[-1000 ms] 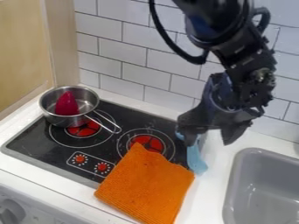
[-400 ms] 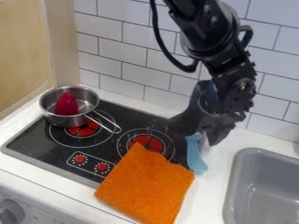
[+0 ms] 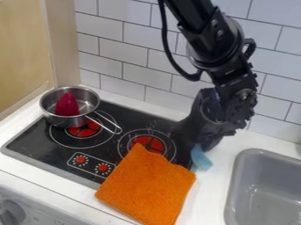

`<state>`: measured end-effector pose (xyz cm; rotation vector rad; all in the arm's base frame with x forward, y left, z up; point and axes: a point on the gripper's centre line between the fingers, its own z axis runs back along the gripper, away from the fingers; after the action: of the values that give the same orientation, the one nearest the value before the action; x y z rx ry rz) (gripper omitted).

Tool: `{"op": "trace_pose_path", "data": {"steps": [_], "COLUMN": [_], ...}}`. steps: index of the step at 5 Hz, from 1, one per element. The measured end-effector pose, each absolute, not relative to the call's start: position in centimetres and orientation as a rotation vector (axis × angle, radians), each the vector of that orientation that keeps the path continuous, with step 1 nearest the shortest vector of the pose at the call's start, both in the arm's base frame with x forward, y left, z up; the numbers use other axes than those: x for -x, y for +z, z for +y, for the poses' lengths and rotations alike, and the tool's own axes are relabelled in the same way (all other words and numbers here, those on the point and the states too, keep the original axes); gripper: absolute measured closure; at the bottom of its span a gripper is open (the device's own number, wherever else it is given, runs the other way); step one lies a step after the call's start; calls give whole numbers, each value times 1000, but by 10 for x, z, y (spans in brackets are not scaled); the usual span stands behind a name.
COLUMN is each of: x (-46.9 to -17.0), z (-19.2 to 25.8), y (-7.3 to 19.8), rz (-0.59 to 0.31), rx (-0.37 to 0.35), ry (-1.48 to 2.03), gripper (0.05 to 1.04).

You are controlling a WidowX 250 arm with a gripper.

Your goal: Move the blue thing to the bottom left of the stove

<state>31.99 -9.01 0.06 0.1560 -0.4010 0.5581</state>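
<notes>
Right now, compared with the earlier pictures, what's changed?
The pincer moved toward the pot, then came down over the blue thing, whose lower end shifted slightly toward the wall; whether it's gripped, I can't tell. The red thing, pot and orange cloth stayed put.

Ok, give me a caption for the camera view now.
Black pincer over a blue thing at the right edge of the stove, orange cloth in front, steel pot to the left.
</notes>
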Motion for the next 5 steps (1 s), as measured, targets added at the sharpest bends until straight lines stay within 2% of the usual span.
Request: {"op": "trace_pose_path", "data": {"steps": [1,4,5], "x": [-320,-321,-323], "z": [-92,-97,-96], "y": [0,8,38], "rz": [-401,-416,-473], "rx": [-156,-134,-99], "ry": [554,553,579], "gripper": [789,789,789]}}
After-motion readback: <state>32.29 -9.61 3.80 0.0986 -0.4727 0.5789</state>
